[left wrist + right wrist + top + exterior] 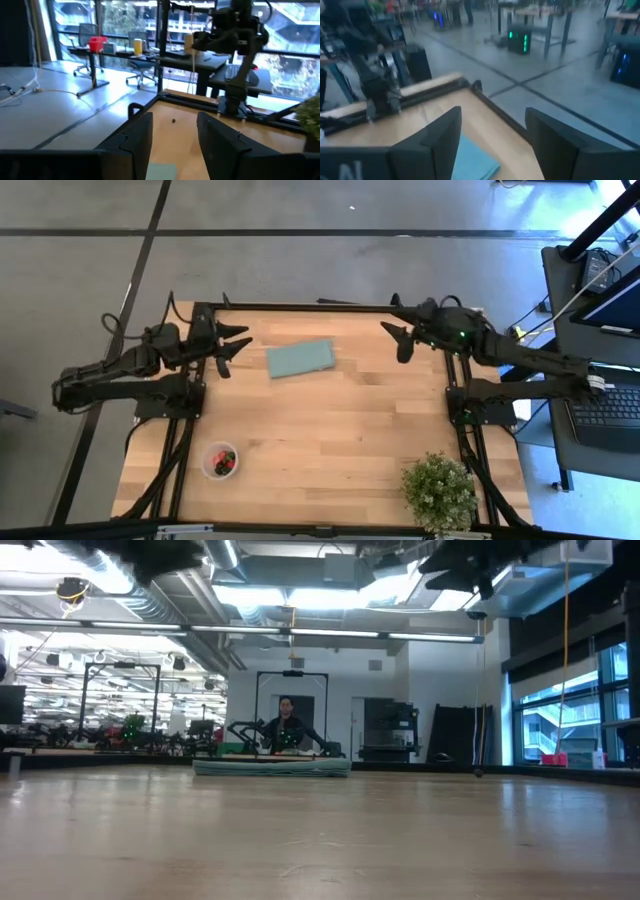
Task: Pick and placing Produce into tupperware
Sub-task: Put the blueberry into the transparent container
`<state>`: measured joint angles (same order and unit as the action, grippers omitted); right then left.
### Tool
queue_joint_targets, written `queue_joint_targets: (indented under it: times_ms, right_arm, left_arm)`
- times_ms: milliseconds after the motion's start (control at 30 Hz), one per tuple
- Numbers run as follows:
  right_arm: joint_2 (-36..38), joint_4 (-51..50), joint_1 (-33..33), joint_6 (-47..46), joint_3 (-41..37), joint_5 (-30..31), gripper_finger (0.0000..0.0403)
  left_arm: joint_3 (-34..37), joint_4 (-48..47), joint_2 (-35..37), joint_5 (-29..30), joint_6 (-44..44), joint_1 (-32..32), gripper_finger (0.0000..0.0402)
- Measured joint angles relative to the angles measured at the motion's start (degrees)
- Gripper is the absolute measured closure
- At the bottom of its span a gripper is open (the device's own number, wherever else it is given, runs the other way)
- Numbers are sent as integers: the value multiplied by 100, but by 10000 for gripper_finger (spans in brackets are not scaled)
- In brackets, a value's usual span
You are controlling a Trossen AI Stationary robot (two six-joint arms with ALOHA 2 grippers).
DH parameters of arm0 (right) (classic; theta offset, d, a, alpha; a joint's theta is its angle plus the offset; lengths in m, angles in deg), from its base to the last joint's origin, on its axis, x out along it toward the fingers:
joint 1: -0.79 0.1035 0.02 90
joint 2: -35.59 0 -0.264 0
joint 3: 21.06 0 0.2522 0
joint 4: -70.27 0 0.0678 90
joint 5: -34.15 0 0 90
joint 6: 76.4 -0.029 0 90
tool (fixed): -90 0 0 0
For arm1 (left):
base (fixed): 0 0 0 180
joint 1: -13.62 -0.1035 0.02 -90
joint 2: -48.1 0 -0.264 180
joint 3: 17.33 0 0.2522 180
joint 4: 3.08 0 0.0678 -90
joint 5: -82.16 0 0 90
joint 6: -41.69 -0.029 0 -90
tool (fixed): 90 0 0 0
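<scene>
The tupperware (220, 461), a small round clear cup, stands on its base near the table's near left corner and holds red and dark berries (225, 463). My left gripper (237, 343) hovers open over the far left part of the table; its fingers (137, 137) frame bare wood and the edge of the teal sheet in the left wrist view. My right gripper (397, 338) hovers open over the far right part; in the right wrist view its fingers (445, 135) stand above the teal sheet. Both are far from the cup.
A flat teal-blue rectangle (300, 358) lies between the grippers near the far edge, also seen as a low slab (272, 767) in the low view. A bushy green potted plant (439, 492) stands at the near right corner. Bare wood (330, 430) fills the middle.
</scene>
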<state>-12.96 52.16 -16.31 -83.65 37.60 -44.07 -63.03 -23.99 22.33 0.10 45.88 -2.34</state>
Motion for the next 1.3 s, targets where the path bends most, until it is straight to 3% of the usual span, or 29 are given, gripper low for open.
queue_joint_targets:
  times_ms: [200,433,833,1000,1167,1300]
  right_arm:
    - [549,715,0,-17,-1059,595,180]
    - [747,1641,0,4,-1990,622,180]
    - [747,2366,-4,-342,-2990,757,180]
    - [745,2391,-305,-1235,-3327,1822,180]
    - [710,2299,-665,-1776,-3616,1915,180]
    - [544,2321,-858,-1629,-3687,1927,180]
  left_arm:
    - [1234,932,801,48,204,-105,254]
    - [2007,1190,1445,259,609,-166,245]
    - [2126,1188,1538,924,616,-166,258]
    - [2126,1185,1536,973,616,-166,257]
    - [2126,1180,1536,1035,594,-166,250]
    - [2126,1178,1536,1210,592,-166,247]
